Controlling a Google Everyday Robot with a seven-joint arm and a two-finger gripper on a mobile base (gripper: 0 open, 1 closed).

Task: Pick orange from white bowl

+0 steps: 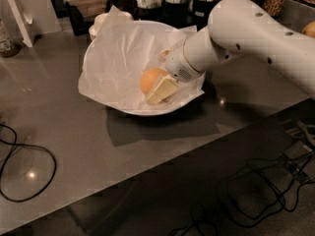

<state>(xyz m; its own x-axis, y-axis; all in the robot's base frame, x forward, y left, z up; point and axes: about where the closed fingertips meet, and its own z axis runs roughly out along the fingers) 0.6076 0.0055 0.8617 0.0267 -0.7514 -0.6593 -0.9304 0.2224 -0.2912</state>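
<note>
The orange (149, 78) lies in the white bowl (98, 58), right of the bowl's middle, on the crumpled white paper lining (120, 58). My gripper (162, 88) reaches into the bowl from the right, low and right against the orange's near right side. A cream-coloured part of the gripper overlaps the fruit's lower right edge. The white arm (246, 33) comes in from the upper right and hides the bowl's right rim.
The bowl stands on a dark grey table (74, 141). Small stacked white dishes (101, 21) sit just behind it, with dark containers (172, 4) further back. A paler fruit (310, 29) is at the far right edge. Black cables (29, 166) lie at left and lower right.
</note>
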